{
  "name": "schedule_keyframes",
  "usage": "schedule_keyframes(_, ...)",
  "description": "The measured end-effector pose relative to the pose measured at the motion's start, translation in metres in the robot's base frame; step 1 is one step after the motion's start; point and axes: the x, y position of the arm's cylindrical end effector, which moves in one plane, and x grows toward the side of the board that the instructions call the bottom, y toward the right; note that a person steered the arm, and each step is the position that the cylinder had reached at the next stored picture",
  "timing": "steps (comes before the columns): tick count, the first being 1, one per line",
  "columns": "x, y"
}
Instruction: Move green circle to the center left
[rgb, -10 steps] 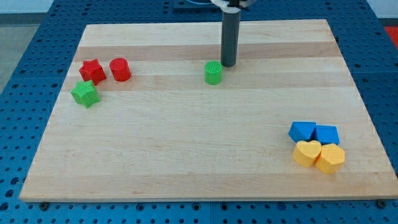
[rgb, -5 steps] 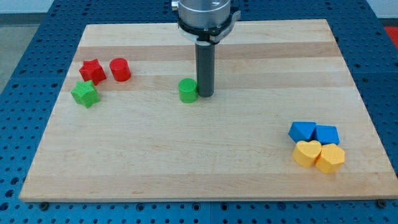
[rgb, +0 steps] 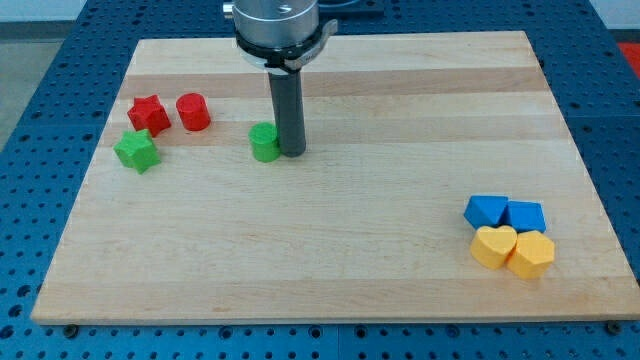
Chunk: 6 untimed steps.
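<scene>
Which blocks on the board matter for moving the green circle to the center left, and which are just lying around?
Job:
green circle
my tip, against its right side

Lying about:
green star
red star
red cylinder
two blue blocks
two yellow blocks

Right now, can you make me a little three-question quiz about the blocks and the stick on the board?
1. True or false: my tip touches the green circle on its right side in the view.
2. Which block lies nearest the green star? A) red star B) blue block C) yellow heart
3. Fill in: next to the red star, on the view's right, sits the red ____.

Key: 1 true; 2 A; 3 circle.
</scene>
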Motion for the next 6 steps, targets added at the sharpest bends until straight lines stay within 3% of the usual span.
schedule_keyframes(6, -0.016, -0.08)
